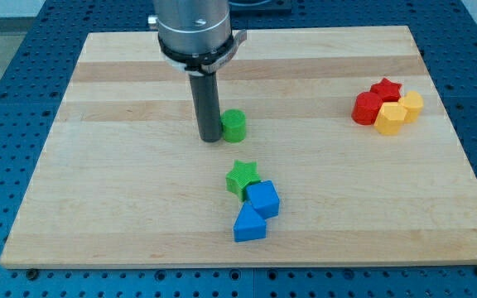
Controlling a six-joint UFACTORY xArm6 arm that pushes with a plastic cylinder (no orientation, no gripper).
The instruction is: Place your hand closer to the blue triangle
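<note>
The blue triangle lies near the view's bottom middle of the wooden board. A blue cube touches it at its upper right, and a green star sits just above that. My tip rests on the board well above and left of the blue triangle, right beside a green cylinder on the tip's right.
At the view's right a cluster holds a red star, a red block, a yellow block and another yellow block. The board's edges border a blue perforated table.
</note>
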